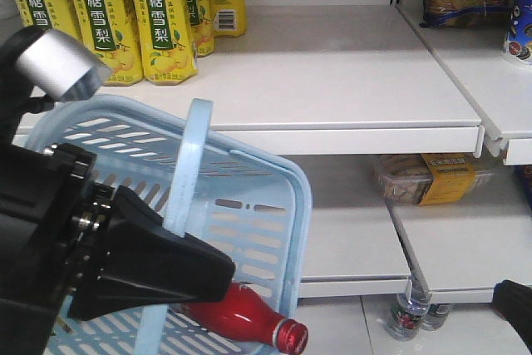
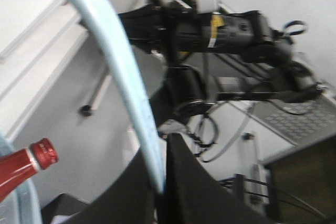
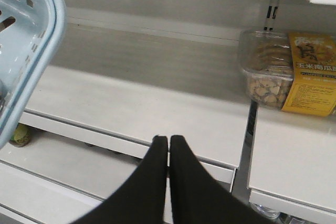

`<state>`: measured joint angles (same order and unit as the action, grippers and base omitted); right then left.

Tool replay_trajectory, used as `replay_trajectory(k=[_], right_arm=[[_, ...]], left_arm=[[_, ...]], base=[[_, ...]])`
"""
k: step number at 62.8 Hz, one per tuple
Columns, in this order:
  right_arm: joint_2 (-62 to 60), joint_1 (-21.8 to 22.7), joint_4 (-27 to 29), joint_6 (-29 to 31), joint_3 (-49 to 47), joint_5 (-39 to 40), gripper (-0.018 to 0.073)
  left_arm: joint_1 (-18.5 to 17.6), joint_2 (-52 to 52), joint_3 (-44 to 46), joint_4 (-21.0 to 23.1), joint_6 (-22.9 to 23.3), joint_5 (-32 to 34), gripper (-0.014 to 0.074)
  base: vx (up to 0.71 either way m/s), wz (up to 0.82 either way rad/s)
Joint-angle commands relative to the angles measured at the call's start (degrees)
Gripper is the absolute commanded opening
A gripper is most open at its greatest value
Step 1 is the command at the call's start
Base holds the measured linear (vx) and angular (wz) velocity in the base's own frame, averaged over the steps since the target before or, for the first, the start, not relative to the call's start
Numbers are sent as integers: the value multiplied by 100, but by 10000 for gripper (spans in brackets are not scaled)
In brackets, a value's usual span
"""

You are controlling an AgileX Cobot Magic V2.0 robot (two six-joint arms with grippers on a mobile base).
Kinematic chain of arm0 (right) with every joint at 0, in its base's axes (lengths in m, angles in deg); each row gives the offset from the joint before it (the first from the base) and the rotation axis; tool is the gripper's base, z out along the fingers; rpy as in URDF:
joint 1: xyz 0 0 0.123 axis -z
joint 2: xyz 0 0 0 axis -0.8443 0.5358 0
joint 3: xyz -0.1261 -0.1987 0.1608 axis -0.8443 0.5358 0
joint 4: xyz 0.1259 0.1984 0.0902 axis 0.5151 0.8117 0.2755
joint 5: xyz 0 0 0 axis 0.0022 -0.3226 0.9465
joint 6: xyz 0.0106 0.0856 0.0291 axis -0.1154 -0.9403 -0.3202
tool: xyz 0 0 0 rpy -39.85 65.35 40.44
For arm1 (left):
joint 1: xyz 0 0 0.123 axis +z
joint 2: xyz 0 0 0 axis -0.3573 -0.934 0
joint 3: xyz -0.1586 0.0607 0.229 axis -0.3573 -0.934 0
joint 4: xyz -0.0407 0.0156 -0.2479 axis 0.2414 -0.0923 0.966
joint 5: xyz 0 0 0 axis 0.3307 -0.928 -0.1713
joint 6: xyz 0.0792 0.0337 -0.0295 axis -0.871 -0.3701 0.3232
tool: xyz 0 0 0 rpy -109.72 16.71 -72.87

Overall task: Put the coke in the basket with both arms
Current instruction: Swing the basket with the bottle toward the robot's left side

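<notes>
Exterior front-facing view: light blue basket point(image 1: 249, 205) tilted in front of the shelving, hoop handle point(image 1: 184, 197) rising through the middle. Coke bottle point(image 1: 241, 318) lying on its side inside the basket, at the lower edge, red cap point(image 1: 293, 336) poking past the basket's rim. Left gripper point(image 2: 160, 182) clenched on the hoop handle, carrying the basket; pale blue strap pinched between the black fingers point(image 2: 194, 182) in the left wrist view. Right gripper point(image 3: 168, 145) pressed shut on nothing, to the right of the basket and clear of it, pointed at the lower shelf point(image 3: 147, 108) near a snack box point(image 3: 286, 74). Yellow pear drink bottles point(image 1: 166, 18) on the shelf above and behind the basket.

Task apparently close to done. Main risk: the tilt. With the cap already beyond the rim, any further tipping or a jolt could roll the bottle out. Thin handle may also slip or twist in a single grip.
</notes>
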<state>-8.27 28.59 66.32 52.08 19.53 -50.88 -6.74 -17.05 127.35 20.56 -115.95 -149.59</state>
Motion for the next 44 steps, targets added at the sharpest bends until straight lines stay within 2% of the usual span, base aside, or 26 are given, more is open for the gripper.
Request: replay_trajectory(k=[1,10,17,32,44], right_arm=[[34,21,-98,20,-160,408,-4],[34,21,-98,20,-160,408,-4],[34,21,-98,20,-160,408,-4],[34,21,-98,20,-160,408,-4],[34,21,-98,20,-160,408,-4]], left_arm=[[-11,338,204,-307,233,790,-6],[-11,616,151,-1194,883,1328,-6],[-11,917,-204,-1621,1075,1983,-6],[-11,1813,-1727,-2137,1098,3885,-6],[-11,2605,-3034,-2287,1098,4713,-6]], base=[[0,0],[0,0],[0,0],[0,0],[0,0]])
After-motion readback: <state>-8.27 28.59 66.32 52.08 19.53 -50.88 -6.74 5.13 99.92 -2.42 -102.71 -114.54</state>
